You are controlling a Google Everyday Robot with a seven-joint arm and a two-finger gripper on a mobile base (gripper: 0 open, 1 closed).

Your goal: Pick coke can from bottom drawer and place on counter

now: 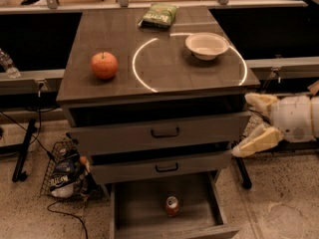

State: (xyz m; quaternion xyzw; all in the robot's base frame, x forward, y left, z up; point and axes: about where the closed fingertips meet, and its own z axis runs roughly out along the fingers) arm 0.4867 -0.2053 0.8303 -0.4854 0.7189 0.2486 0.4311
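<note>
Camera view is showing the counter (164,78) above the pulled-out bottom drawer (142,210), the gripper (242,126) hovering right of the upper drawers (129,133), and the coke can (172,206) standing upright on the drawer floor. Lowering past the middle drawer front (124,169) is looking wise; the arm (299,119) is reaching in level from the right, fingers (259,142) spread, empty

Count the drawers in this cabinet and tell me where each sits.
3: top drawer under the counter, middle drawer below it, bottom drawer pulled open, holding the coke can. None seems hidden. The open tool hovers right of the upper two.
</note>
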